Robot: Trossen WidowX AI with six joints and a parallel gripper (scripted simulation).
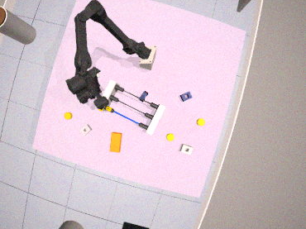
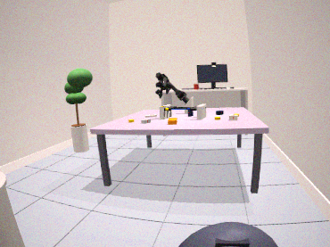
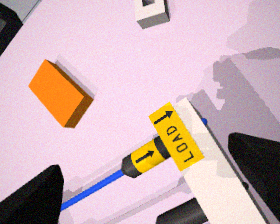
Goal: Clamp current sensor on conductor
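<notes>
The LOAD marker is a yellow plate on an end block; a yellow sleeve with an arrow sits beside it on the blue conductor. A small dark blue piece stands at the rearmost black conductor. Another dark blue piece, with a pale middle, is to the right of the rack. The frames are too coarse to tell which is the open sensor. My gripper is open and empty, above the LOAD end of the rack.
The rack has white end blocks and three parallel conductors. An orange block lies in front of it. Small pale pieces with square holes and three yellow discs lie around.
</notes>
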